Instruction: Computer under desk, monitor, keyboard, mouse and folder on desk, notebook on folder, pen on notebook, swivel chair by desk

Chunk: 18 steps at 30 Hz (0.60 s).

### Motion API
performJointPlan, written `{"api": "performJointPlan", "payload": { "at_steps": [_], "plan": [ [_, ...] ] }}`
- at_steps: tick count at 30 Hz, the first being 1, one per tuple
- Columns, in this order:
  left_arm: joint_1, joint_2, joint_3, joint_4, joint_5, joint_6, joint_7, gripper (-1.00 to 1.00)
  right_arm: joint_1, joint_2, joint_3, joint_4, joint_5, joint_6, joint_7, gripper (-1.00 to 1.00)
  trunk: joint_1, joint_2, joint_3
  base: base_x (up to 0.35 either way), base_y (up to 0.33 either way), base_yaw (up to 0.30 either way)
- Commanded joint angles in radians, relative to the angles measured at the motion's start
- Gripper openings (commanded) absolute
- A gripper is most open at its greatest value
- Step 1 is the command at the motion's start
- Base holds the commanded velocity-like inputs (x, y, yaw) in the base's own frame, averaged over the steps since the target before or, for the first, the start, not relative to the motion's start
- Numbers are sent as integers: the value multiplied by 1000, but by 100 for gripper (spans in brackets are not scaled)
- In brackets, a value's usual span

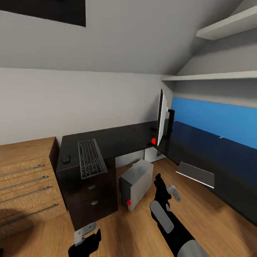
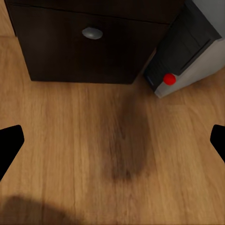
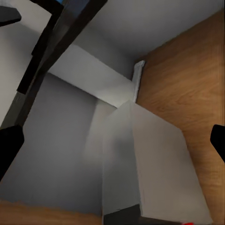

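Wooden cabinet (image 1: 25, 178) with bar handles sits hard against the desk (image 1: 117, 137) on one side, drawers under the black top. Grey computer (image 1: 137, 184), dark front with a red button, stands on the wood floor (image 1: 117, 228) in the desk's open knee space, angled. Keyboard (image 1: 91, 158) and mouse (image 1: 66, 159) lie on top; monitor (image 1: 161, 119) stands edge-on at the corner. Notebook (image 1: 196, 174) is on the long wing. Left gripper (image 1: 85, 233) and right gripper (image 1: 167, 191) hang empty, jaws spread, bare floor below the left, the computer below the right.

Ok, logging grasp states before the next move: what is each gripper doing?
Left gripper: open, holding nothing.
Right gripper: open, holding nothing, hovering near the computer.
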Motion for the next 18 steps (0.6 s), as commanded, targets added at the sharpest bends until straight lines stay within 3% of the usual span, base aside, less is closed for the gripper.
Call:
{"api": "performJointPlan", "payload": {
  "at_steps": [1,11,18],
  "plan": [
    [0,0,-1,-2,7,2,6,100,-1,-1,3,0,-8,-12,-4,100,4,-8,-4,0,0,0],
    [0,0,-11,-2,7,1,16,100,-1,-3,-2,1,-18,-79,-3,100,12,-22,-10,0,0,0],
    [0,0,-12,-2,7,1,16,100,-1,-3,-47,1,-19,-86,-2,100,12,-22,-10,0,0,0]
  ]
}}
